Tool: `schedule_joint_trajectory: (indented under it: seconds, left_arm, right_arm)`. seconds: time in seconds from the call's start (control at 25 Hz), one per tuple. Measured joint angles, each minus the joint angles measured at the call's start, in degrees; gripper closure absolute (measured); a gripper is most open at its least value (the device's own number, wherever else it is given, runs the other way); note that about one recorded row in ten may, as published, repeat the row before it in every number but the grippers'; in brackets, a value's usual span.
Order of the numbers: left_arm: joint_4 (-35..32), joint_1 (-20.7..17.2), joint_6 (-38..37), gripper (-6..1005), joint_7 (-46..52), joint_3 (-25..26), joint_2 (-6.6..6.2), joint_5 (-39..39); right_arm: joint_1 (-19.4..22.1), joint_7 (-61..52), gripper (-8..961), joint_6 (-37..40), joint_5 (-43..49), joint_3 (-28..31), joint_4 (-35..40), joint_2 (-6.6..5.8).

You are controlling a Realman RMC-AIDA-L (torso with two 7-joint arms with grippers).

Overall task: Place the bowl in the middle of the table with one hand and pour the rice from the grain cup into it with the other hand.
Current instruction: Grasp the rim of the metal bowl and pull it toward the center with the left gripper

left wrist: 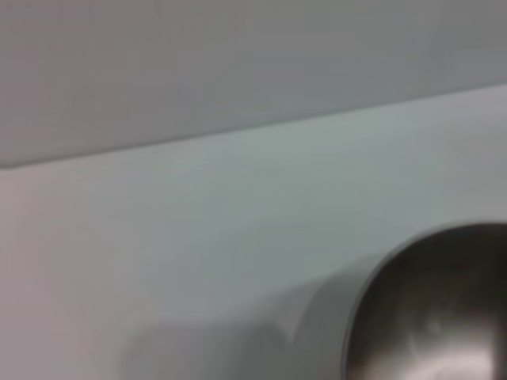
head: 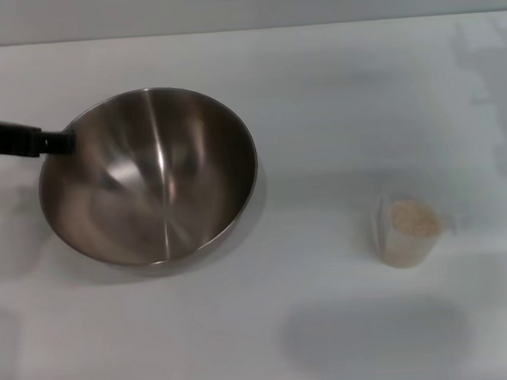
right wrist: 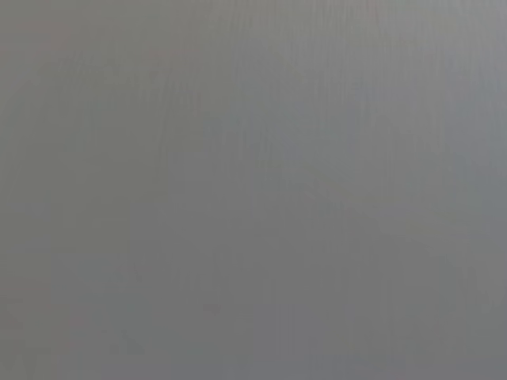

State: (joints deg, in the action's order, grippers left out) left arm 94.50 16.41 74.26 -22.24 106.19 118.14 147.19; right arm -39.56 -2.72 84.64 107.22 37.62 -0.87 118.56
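My left gripper (head: 61, 141) reaches in from the left edge of the table (head: 333, 82) and meets the rim of the bowl (head: 149, 175) on its left side. The black fingers sit right at the steel lip, though I cannot tell for sure whether they hold it, or how tightly. My right gripper is nowhere in sight; its wrist camera shows only plain grey.

The bowl sits left of the table's centre and rests flat, its far-left rim at my fingers. A grip on one thin edge of a wide, slick bowl is my main worry: the steel may slip out of the pinch, or the bowl may swing under its own weight and clang down off target. If I drag it too far right, its rim could knock the grain cup (head: 407, 232).

That cup stands upright, well apart from the bowl, on the right half of the table. It is clear plastic, filled nearly to the top with pale beige rice (head: 413, 217). So full, it will spill grains at the slightest tilt or bump before it is over the bowl.

The bowl itself is shiny brushed steel, empty, much wider than the cup, with bright streaks of reflection inside; the left wrist view shows only a dark curve of it (left wrist: 444, 309).
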Motion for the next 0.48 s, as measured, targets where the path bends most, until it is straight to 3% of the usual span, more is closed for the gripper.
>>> schedule_joint_trajectory:
  seconds: [0.48]
  left_arm:
    - [-8.46,3.12,-0.1,221,-3.05,0.03,-0.02,0.07]
  right_arm:
    - [-0.19,0.0,386,0.01,0.0,0.09,-0.01,0.01]
